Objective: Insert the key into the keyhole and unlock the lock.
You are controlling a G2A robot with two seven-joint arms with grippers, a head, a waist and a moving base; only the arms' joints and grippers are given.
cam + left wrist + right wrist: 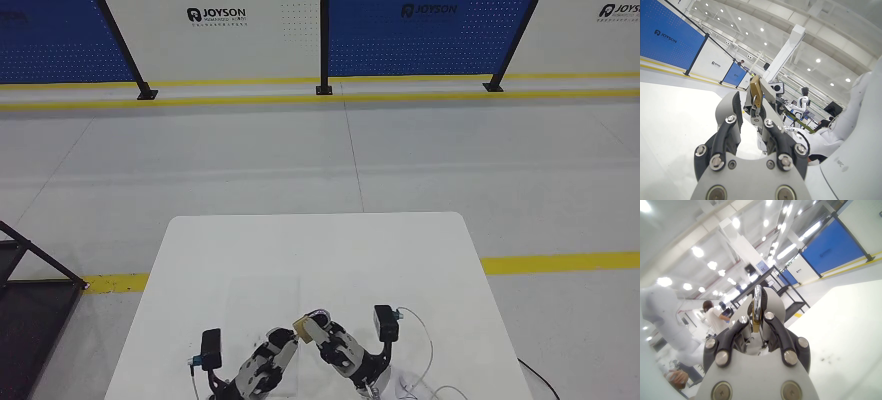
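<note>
The right gripper (761, 295) is closed on the lock (756, 324). Its two fingers clamp the brass body from both sides, and the chrome shackle (758, 300) stands out between the fingertips. In the top view the lock is held above the near edge of the table (400, 260), about midway across, between the two grippers.

The left gripper (748, 103) faces it with its jaws well apart and nothing gripped. Its fingers (736, 106) flank the tip of the right gripper and the end of the lock. Whether a pad touches the lock cannot be told.

A white cable (425, 350) loops on the table beside the right arm. Beyond the table stand blue and white panels (60, 40), each printed with a logo and a word. A black rack (30, 290) stands on the floor off the table's left side.
</note>
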